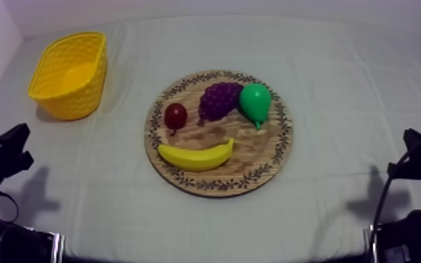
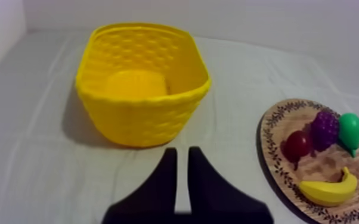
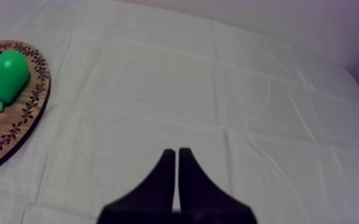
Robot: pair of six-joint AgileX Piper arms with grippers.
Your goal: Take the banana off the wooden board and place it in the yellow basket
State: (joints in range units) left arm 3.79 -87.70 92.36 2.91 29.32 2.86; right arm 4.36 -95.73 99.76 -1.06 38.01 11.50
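Note:
A yellow banana [image 1: 196, 156] lies along the front of the round wooden board [image 1: 269, 164] in the middle of the table; the left wrist view has the banana [image 2: 330, 189] too. The empty yellow basket [image 1: 70, 73] stands at the far left. My left gripper [image 1: 12, 143] moves, raised, at the left edge, well short of the basket [image 2: 141, 83], its fingers together as a narrow wedge [image 2: 182, 156]. At the right edge my right gripper [image 1: 417, 142] rests, fingers together [image 3: 176, 156] over bare cloth, away from the board [image 3: 15, 128].
On the board also sit a small red fruit [image 1: 175, 115], a purple bunch of grapes [image 1: 220, 98] and a green pear [image 1: 255, 103]. Grey-white cloth spreads widely between the board and each arm.

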